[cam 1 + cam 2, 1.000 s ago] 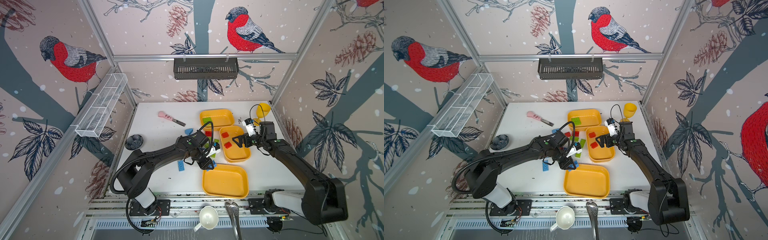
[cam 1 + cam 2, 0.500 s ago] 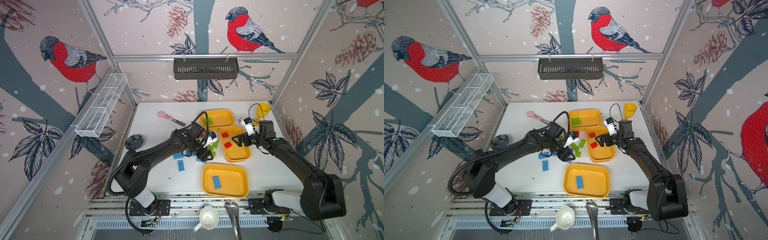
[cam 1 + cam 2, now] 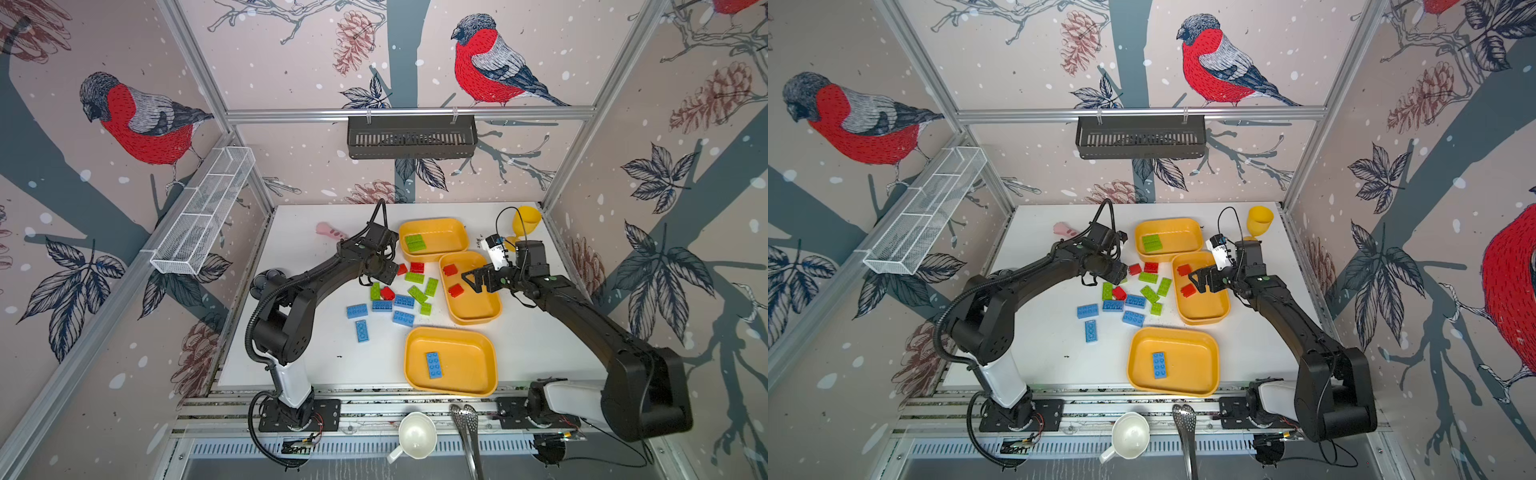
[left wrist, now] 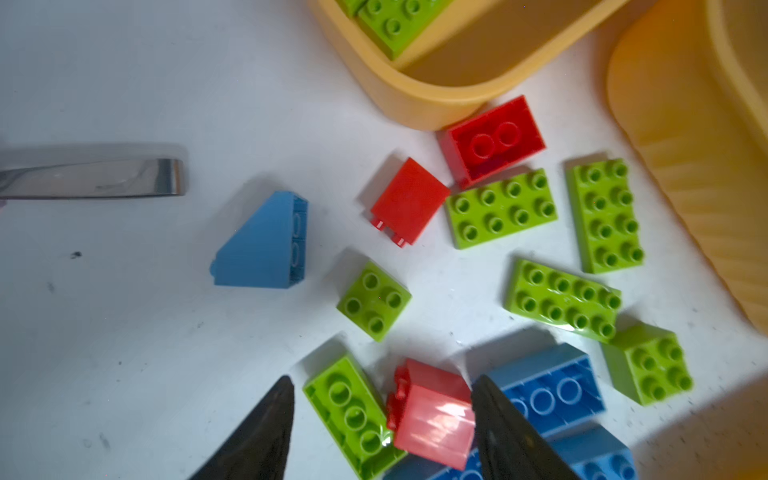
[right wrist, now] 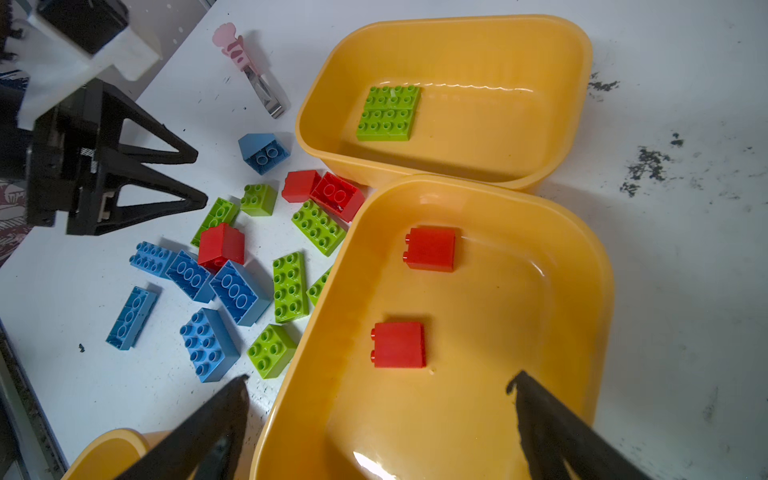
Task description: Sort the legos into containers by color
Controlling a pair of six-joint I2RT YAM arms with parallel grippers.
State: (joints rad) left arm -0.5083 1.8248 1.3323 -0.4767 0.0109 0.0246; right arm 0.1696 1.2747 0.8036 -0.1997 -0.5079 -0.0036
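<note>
One light blue flat studded brick (image 3: 433,365) lies alone in the nearest yellow-orange plastic tray (image 3: 469,357). That tray was empty a second ago, when the left arm was reaching over it, so the brick has just been dropped there. The middle tray (image 3: 478,307) of the same kind holds two small red bricks (image 3: 456,290), and the far tray (image 3: 446,232) holds lime green plates (image 3: 415,243) lying side by side. The rest of the legos sit loose on the white table (image 3: 307,340) just beside the trays: five blue rectangular ones, about six green and three red. A blue roof-shaped brick (image 4: 266,245) lies a little apart from the cluster.

The left gripper (image 4: 382,379) has swung back from the near tray to the pile and hangs above it, its jaws parted with nothing between them. In the left wrist view a red brick on its side (image 4: 432,419) and a green brick (image 4: 353,415) lie below its fingertips. The right gripper (image 5: 379,381) is spread wide and empty over the middle tray, unmoved.

One blue delivery looks complete and each colour now has its tray. The left arm appears set to choose its next brick.
</note>
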